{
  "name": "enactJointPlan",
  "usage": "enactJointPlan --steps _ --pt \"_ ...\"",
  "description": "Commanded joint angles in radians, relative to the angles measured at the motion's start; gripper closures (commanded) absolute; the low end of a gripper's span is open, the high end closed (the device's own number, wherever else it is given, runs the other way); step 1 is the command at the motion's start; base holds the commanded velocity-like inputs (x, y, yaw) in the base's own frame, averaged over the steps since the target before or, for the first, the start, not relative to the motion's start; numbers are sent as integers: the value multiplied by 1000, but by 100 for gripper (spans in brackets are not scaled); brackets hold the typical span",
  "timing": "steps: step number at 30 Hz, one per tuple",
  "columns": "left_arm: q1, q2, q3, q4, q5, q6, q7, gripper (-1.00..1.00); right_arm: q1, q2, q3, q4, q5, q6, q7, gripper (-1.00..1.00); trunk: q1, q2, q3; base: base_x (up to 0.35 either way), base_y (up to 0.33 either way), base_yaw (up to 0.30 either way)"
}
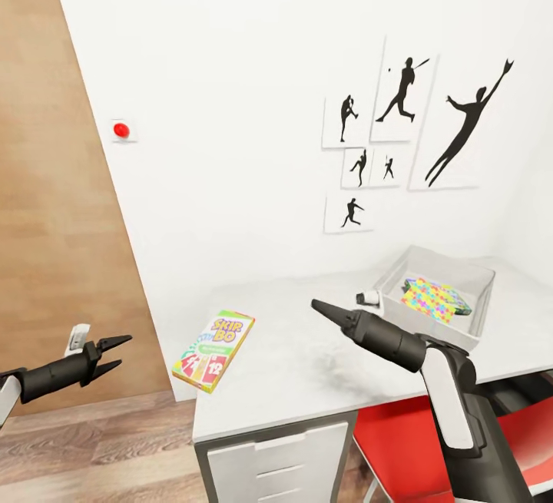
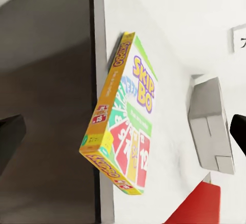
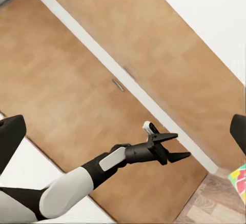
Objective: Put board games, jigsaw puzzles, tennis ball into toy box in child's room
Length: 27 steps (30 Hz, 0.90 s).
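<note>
Head view: SKIP-BO box (image 1: 214,350) lies flat at the table's (image 1: 307,380) near left corner, one corner overhanging the edge. Toy box (image 1: 438,292), a pale grey tray, sits further back on the table by the wall, w/ a multicoloured flat item (image 1: 436,298) lying inside; can't tell if it's a puzzle or a game. Small white-and-dark piece seen just beside the toy box's left wall is part of the right gripper.

Left gripper (image 1: 117,352) hangs off the table's left side, over the wood floor (image 1: 92,441), fingers spread moderately, nothing between them. It points toward the SKIP-BO box but is apart from it. Right wrist view shows the same: left gripper (image 3: 179,145) w/ fingers parted, empty, in front of a wooden door (image 3: 102,80).

Right gripper (image 1: 316,306) is above the table's middle, between SKIP-BO box and toy box, touching neither. Tip looks like a single point in head view; in right wrist view the two fingertips (image 3: 10,137) sit at opposite edges of the pic, so it's spread wide, empty.

Left wrist view: SKIP-BO box (image 2: 122,131) w/ toy box (image 2: 210,126) beyond it on the table.

Red chair (image 1: 407,441) is tucked under the table. White drawers (image 1: 280,464) below its near edge. Baseball silhouette prints (image 1: 399,127) and a red button (image 1: 120,130) on the wall.
</note>
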Motion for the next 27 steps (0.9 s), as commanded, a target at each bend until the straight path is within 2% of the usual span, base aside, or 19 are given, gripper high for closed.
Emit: enactJointPlan --steps 1,4,11,17,27 --pt "-1 0 2 0 1 5 -1 -100 -1 1 -4 0 4 11 30 -100 4 -8 -4 0 0 0" --pt "-1 -1 2 0 2 5 -1 -100 -1 0 -10 0 5 18 59 -100 15 -29 -14 0 0 0" --pt "-1 -13 1 0 2 4 11 -100 -1 0 -13 0 12 18 69 -100 42 -78 -36 0 0 0" --pt "-2 -35 0 1 2 4 47 -100 -1 0 -14 0 15 19 70 -100 65 -120 -55 0 0 0" --pt "-2 -65 -1 1 2 4 56 -100 -1 0 -14 0 16 18 64 -100 104 -190 -86 0 0 0"
